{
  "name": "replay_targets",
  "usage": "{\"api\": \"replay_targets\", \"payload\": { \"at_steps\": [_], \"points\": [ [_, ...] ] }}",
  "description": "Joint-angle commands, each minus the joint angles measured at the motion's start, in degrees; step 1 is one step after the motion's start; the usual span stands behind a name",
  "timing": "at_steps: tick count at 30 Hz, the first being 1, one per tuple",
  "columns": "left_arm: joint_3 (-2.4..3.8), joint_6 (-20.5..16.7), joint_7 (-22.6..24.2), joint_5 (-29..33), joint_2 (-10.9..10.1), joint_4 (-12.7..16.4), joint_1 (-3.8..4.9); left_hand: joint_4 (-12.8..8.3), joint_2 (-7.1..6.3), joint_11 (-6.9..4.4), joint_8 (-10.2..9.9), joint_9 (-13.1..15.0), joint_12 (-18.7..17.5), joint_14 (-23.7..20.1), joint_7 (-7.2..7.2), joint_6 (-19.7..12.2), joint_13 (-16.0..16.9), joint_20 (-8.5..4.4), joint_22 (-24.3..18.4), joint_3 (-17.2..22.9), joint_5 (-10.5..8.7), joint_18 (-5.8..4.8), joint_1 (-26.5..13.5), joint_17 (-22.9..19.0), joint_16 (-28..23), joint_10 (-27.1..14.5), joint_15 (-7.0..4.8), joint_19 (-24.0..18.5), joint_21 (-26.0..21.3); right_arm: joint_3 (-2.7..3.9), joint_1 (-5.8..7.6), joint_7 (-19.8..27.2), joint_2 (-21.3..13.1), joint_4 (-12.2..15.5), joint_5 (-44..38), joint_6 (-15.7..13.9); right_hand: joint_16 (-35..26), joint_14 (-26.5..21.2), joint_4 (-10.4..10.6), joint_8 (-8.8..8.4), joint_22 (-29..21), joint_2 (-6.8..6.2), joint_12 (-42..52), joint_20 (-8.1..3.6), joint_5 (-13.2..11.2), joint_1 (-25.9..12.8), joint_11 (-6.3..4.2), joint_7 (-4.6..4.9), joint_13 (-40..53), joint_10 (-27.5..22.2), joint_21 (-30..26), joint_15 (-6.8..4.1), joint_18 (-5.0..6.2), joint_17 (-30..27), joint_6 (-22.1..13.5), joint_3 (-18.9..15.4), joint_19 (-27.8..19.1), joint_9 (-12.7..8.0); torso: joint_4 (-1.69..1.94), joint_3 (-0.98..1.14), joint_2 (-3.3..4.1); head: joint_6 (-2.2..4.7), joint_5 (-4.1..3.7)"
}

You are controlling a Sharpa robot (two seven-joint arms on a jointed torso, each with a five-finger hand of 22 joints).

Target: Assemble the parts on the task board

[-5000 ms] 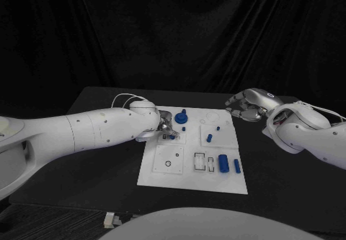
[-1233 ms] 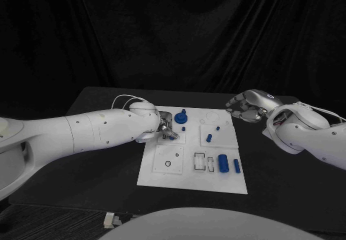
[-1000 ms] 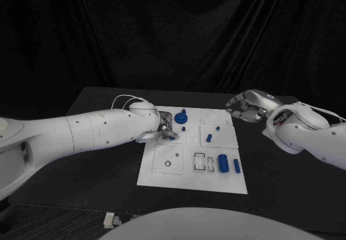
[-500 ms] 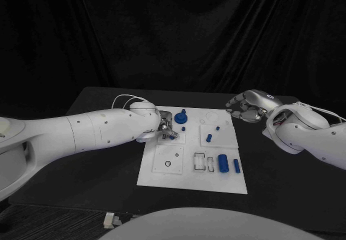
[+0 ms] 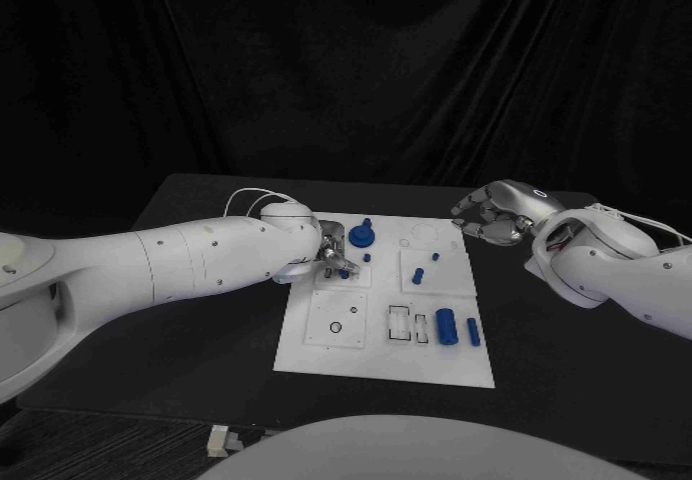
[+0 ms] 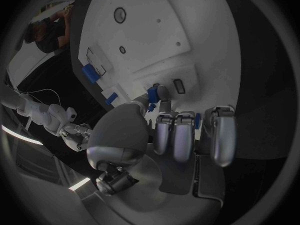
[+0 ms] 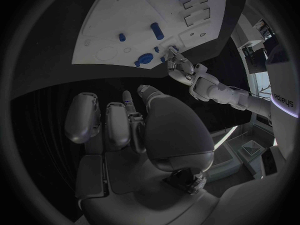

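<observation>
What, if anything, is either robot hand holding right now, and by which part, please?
The left robot hand seems to pinch a small blue part between its fingertips over the task board; which end cannot be told. The right robot hand holds nothing, its fingers curled.

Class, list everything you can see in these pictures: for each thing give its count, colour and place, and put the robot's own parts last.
table: one, black, under everything.
task board: one, white, middle of the table.
round part: one, blue, far end of the board, beside the left hand.
peg parts: a few, small, blue, middle of the board.
bar parts: two, blue, side by side near the board's near right edge.
left hand: one, silver, over the board's far left area; whether it holds a part cannot be told.
right hand: one, silver, fingers curled, off the board's far right corner.
</observation>
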Motion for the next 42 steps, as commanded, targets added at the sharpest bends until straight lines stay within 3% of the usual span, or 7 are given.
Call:
{"api": "replay_targets", "payload": {
  "at_steps": [1,5,15,26,36,39,42],
  "points": [
    [0.02,0.5,0.0,0.1,0.2,-0.1,-0.1,0.1,-0.02,0.46,-0.6,-0.4,0.2,6.1,0.42,0.0,15.1,0.25,12.1,-1.1,-2.4,0.95,-1.7,15.1,0.2,6.0,0.51,0.0,-0.4,0.04,-0.17,-1.1,0.0,0.0,0.3,0.7,-0.2,1.6,0.1,-0.25,7.4,0.04,-0.2,0.14,0.4,0.6,0.34,0.16,12.1,4.2,-0.2,0.42,1.0,0.0,0.2,0.3,-0.3,-0.1,0.0,0.0,0.02,0.01,0.04],
    [0.02,0.7,0.0,0.1,0.2,-0.2,-0.1,0.2,0.07,0.71,-1.3,-1.1,0.2,6.1,0.7,-0.1,15.1,0.43,12.1,-3.4,-6.6,1.0,-4.9,15.1,0.2,6.0,0.7,-0.2,-0.6,0.04,-0.22,-1.1,0.1,-0.1,0.3,0.8,-0.2,1.6,0.1,-0.24,7.4,0.04,-0.2,0.15,0.4,0.5,0.37,0.18,12.1,4.2,-0.4,0.44,1.02,-0.1,0.2,0.3,-0.3,-0.1,0.03,-0.01,0.03,0.01,0.04],
    [0.02,0.7,-0.2,0.1,0.3,-0.5,-0.1,0.4,0.87,0.98,-2.5,-2.2,0.2,6.1,1.02,0.0,15.1,0.64,12.0,-9.0,-7.68,1.06,-11.2,15.1,0.2,6.0,0.93,-0.4,-0.8,0.04,-0.5,-1.3,0.1,-0.2,0.3,1.2,-0.2,1.6,0.1,-0.24,7.4,0.04,-0.2,0.15,0.4,0.5,0.37,0.18,12.1,4.2,-0.4,0.44,1.02,-0.1,0.2,0.3,-0.3,-0.1,0.03,0.0,0.02,0.01,0.01],
    [0.02,0.7,-0.2,0.1,0.1,-0.4,-0.1,0.3,1.65,0.91,-1.9,-1.6,0.2,6.1,0.84,0.9,15.1,0.65,12.0,-10.7,-7.59,1.06,-12.1,15.1,0.2,6.0,0.91,-0.3,-0.8,0.04,-0.62,-1.4,0.1,-0.3,0.3,1.4,-0.2,1.6,0.1,-0.24,7.4,0.04,-0.2,0.15,0.4,0.5,0.37,0.18,12.1,4.2,-0.4,0.44,1.02,-0.1,0.2,0.3,-0.3,-0.1,0.02,0.01,0.01,0.01,0.03],
    [0.02,1.4,0.1,0.1,-0.2,-0.1,-0.1,0.0,1.98,0.81,-0.8,0.2,0.2,6.1,0.72,0.5,15.1,0.64,11.9,-11.6,-4.83,1.12,-8.3,15.1,0.2,6.0,0.85,-0.5,-1.0,0.04,-0.64,-1.4,0.1,-0.3,0.3,1.4,-0.3,1.6,0.1,-0.2,7.4,0.03,-0.2,0.18,0.3,0.5,0.42,0.22,12.0,4.2,-0.5,0.48,1.03,-0.2,0.4,0.4,-0.3,-0.1,0.01,0.0,0.01,0.01,0.09],
    [0.02,1.7,0.2,0.1,-0.3,0.0,-0.1,-0.9,2.02,0.74,-0.5,1.0,0.2,6.1,0.59,0.1,15.1,0.59,11.9,-11.5,-1.43,1.13,-4.8,15.1,0.2,6.0,0.78,-0.5,-1.1,0.04,-0.65,-1.5,0.1,-0.3,0.3,1.5,-0.3,1.6,0.1,-0.2,7.4,0.03,-0.2,0.18,0.3,0.5,0.42,0.22,12.0,4.2,-0.5,0.48,1.03,-0.2,0.4,0.4,-0.3,-0.1,0.02,-0.01,0.01,0.01,0.1],
    [0.02,2.0,0.2,0.1,-0.4,0.1,-0.1,-1.3,1.92,0.69,-0.5,1.2,0.2,6.1,0.56,0.0,15.1,0.57,11.9,-11.3,-0.95,1.15,-3.6,15.1,0.2,6.0,0.77,-0.6,-1.2,0.04,-0.65,-1.5,0.1,-0.3,0.3,1.5,-0.3,1.6,0.1,-0.2,7.4,0.03,-0.2,0.18,0.3,0.5,0.42,0.22,12.0,4.2,-0.5,0.48,1.03,-0.2,0.4,0.4,-0.3,-0.1,0.04,-0.01,0.02,0.01,0.09]
  ]
}}
